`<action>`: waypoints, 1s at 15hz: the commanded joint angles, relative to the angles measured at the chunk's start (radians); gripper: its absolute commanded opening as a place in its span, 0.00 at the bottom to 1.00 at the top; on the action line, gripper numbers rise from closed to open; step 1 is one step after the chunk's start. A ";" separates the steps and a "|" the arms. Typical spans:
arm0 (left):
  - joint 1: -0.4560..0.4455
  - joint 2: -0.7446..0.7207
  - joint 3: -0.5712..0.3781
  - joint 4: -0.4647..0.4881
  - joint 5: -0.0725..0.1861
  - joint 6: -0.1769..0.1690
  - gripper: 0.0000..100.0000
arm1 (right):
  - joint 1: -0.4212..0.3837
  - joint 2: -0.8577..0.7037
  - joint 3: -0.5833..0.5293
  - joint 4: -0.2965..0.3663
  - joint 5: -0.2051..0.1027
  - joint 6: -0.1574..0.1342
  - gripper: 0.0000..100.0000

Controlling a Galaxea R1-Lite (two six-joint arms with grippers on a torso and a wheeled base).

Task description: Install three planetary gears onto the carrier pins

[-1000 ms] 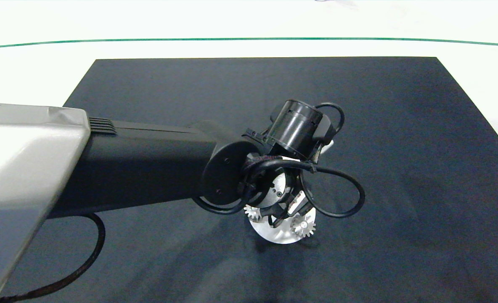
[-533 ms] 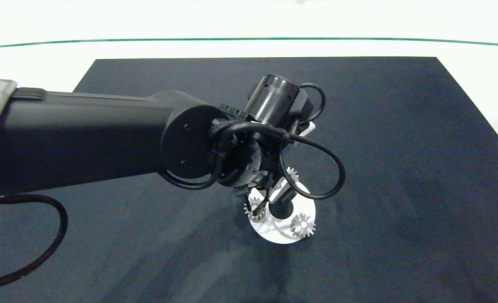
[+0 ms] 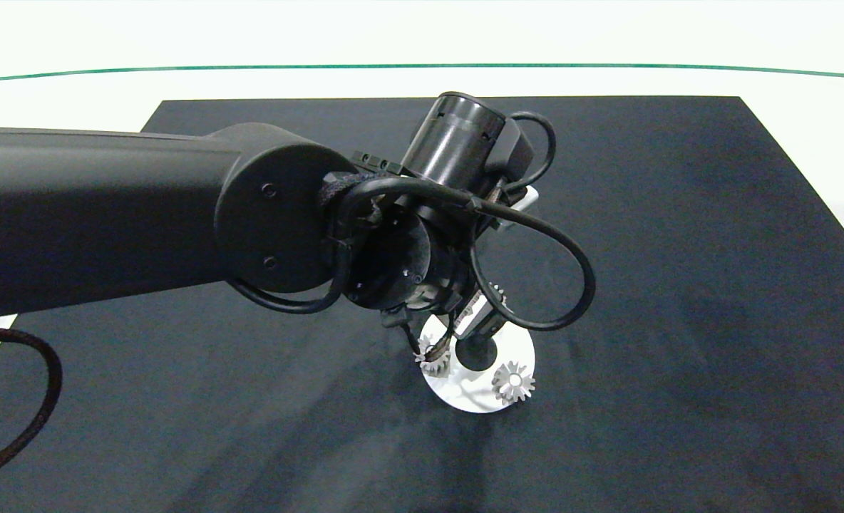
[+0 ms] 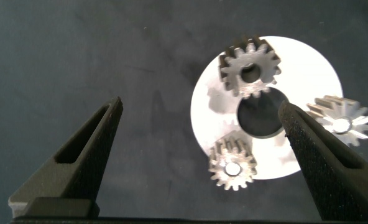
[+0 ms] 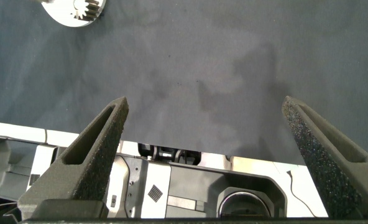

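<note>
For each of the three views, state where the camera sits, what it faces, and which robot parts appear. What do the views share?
Head: above the table, facing down at the mat; left arm shows.
Left wrist: on the left arm, facing the disc and three gears; open left gripper shows.
Right wrist: high, facing down at the mat; open right gripper shows.
All share the disc.

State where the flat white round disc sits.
In the head view, the flat white round disc lies near the black mat's middle, below the left gripper.

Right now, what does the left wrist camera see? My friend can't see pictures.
Three small silver gears sit on a white disc with a round centre hole, on a dark mat. The open left gripper hangs above, empty, one finger crossing the disc's edge.
</note>
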 commanded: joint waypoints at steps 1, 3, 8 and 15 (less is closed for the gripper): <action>-0.001 0.020 -0.014 0.001 0.003 0.005 1.00 | 0.001 0.000 0.001 0.005 0.001 0.001 1.00; 0.008 0.032 -0.029 0.002 0.003 0.012 1.00 | 0.001 0.000 0.001 0.005 0.001 0.001 1.00; 0.009 0.048 -0.065 0.002 0.003 0.017 1.00 | 0.001 0.000 0.003 0.005 0.003 0.003 1.00; 0.009 0.072 -0.083 0.002 0.003 0.023 1.00 | 0.001 0.000 0.003 0.003 0.003 0.003 1.00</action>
